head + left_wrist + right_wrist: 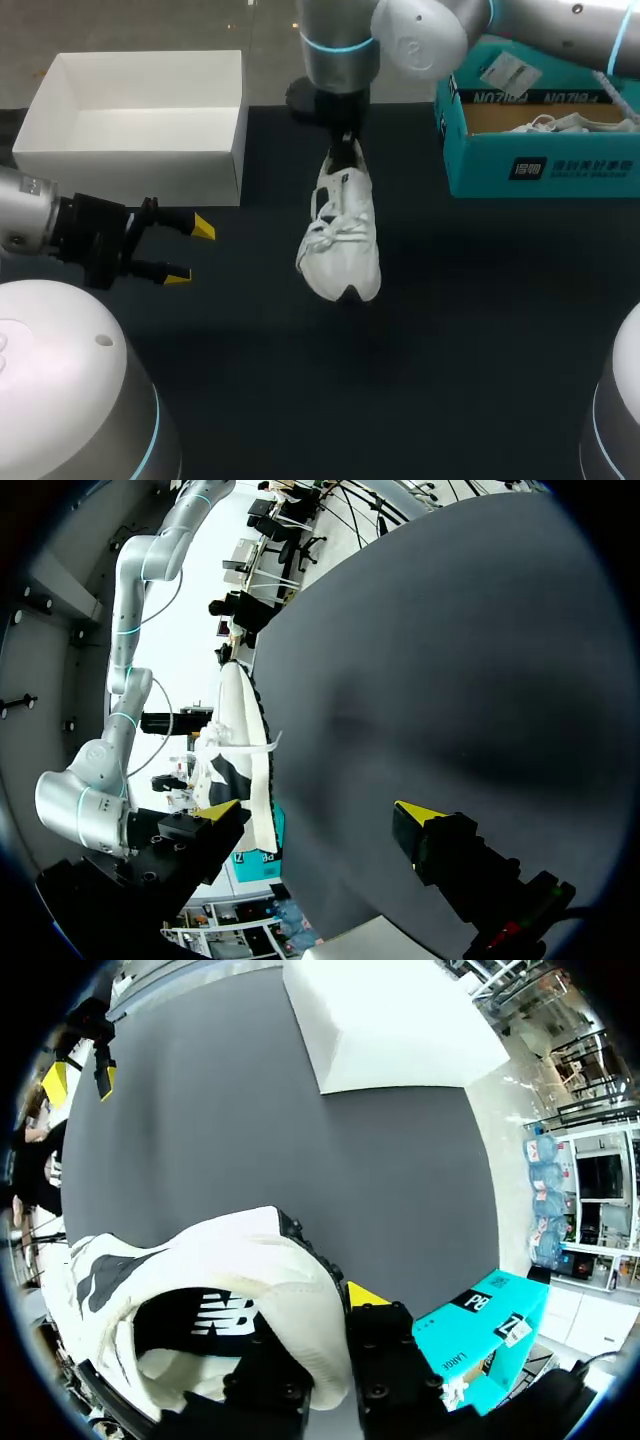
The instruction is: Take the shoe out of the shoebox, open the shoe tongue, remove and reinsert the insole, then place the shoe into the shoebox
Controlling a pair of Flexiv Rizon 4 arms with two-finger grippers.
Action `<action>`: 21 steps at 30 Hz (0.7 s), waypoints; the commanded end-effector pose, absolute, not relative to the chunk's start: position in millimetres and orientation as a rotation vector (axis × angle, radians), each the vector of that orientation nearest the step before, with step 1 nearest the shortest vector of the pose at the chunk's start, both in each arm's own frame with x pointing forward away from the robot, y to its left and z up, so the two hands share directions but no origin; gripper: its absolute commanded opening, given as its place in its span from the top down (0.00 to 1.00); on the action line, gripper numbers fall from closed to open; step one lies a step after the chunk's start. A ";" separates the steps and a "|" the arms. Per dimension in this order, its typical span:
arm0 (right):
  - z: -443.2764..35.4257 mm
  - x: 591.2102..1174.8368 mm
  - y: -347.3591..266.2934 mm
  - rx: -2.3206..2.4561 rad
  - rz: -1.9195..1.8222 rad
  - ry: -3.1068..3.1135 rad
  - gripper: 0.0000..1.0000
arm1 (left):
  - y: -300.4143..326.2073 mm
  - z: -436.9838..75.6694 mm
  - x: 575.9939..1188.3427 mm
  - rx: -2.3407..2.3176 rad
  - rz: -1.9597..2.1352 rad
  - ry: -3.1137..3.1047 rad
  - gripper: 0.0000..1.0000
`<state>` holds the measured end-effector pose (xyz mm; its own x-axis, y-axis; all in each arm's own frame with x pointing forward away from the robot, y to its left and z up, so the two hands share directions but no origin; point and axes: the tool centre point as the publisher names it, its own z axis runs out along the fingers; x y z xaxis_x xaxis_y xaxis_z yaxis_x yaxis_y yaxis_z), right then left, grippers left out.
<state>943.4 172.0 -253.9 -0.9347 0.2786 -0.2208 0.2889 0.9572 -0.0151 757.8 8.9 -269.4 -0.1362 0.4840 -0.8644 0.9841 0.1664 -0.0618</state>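
White shoe [340,235], teal shoebox [540,150], black table [450,330].

In the head view the right hand [346,155] was mostly hidden under its own arm, and it covered the heel of the shoe [343,235]. The teal shoebox [480,170] was cut off at the picture's edge. In the right wrist view the shoe [230,1260] hid one fingertip.

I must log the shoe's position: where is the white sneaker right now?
In the head view the white sneaker is at the table's middle, heel held in the right pincer, between the white box and the teal shoebox.
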 end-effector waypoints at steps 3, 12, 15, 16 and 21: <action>-179.8 947.1 149.6 0.433 -0.111 2.822 1.00 | 8.2 -268.9 757.4 1.409 -0.879 1.730 0.00; -153.4 952.2 150.6 0.356 -0.191 2.796 1.00 | 8.2 -268.9 757.4 1.409 -0.879 1.730 0.00; -152.7 951.7 150.7 0.385 -0.180 2.800 1.00 | 8.2 -268.9 757.4 1.409 -0.879 1.730 0.00; -152.7 951.7 150.7 0.385 -0.180 2.800 1.00 | 8.2 -268.9 757.4 1.409 -0.879 1.730 0.00; -152.7 951.7 150.7 0.385 -0.180 2.800 1.00 | 8.2 -268.9 757.4 1.409 -0.879 1.730 0.00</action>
<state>951.0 150.9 -153.3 -0.9157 0.2433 -0.3197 0.2826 0.9557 -0.0820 757.8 8.8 -269.4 -0.1360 0.4840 -0.8644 0.9842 0.1662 -0.0618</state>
